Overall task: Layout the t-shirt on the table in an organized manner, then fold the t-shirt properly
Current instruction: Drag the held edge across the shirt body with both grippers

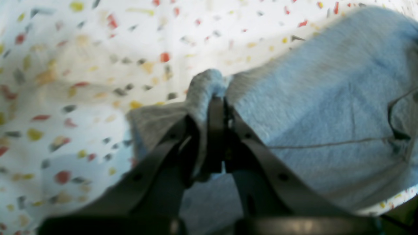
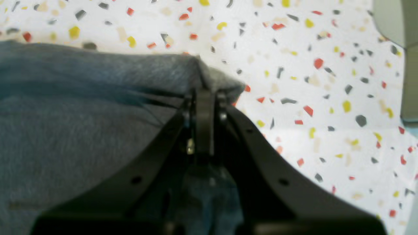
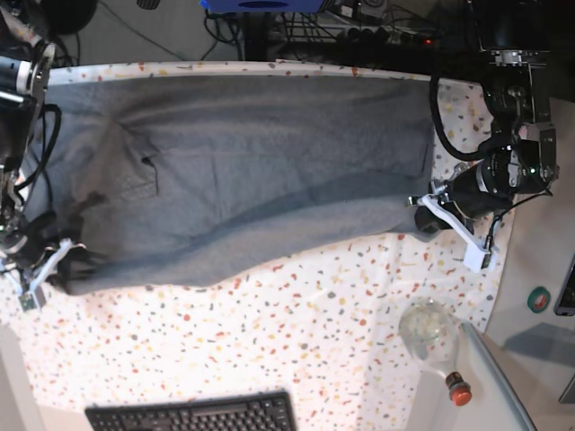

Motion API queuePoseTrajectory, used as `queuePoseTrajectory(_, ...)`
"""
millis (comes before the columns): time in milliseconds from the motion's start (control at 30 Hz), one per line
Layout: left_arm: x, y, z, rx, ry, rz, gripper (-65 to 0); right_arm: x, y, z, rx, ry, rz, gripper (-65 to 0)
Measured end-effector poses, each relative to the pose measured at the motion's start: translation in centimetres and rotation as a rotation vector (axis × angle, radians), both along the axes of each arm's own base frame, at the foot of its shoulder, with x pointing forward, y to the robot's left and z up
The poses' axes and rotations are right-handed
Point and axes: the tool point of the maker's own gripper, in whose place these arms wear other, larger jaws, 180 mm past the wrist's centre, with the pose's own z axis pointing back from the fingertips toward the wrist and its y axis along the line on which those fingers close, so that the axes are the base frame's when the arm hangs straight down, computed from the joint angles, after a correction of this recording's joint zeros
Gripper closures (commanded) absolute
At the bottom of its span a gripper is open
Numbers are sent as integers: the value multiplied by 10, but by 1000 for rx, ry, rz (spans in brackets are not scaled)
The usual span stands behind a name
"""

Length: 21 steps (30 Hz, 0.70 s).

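The heather-grey t-shirt (image 3: 252, 171) lies spread wide across the far half of the speckled table (image 3: 296, 323), stretched between both grippers. My left gripper (image 3: 424, 215), at the right in the base view, is shut on the shirt's near right corner. In the left wrist view its jaws (image 1: 215, 96) pinch a bunched fold of the t-shirt (image 1: 326, 98) above the table (image 1: 98, 49). My right gripper (image 3: 65, 266), at the left in the base view, is shut on the near left corner. In the right wrist view the gripper (image 2: 204, 89) clamps the t-shirt (image 2: 65, 130) edge over the table (image 2: 326, 98).
A black keyboard (image 3: 193, 415) lies at the near edge. A clear bottle (image 3: 429, 330) with a red cap (image 3: 458, 388) lies at the near right. A green button (image 3: 539, 299) sits off the table's right side. Cables and equipment line the far edge.
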Motion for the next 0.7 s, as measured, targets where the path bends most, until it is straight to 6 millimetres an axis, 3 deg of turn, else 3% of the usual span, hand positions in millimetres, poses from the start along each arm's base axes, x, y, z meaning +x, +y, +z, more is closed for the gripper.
queuePoseTrajectory(100, -5, -1, 6, 5, -15, -19, 0, -14, -4, -1, -16, 28, -21, 0)
queuePoseTrajectory(233, -16, 7, -1, 34, 19, -27, 0, -28, -17, -3, -20, 63, -75, 0)
queuePoseTrajectory(433, -19, 9, -2, 39, 25, -30, 0, -55, -16, -18, -38, 111, -68, 0)
queuePoseTrajectory(700, -20, 16, -1, 60, 28, -35, 0, -75, -19, -5, -122, 141, -49, 0)
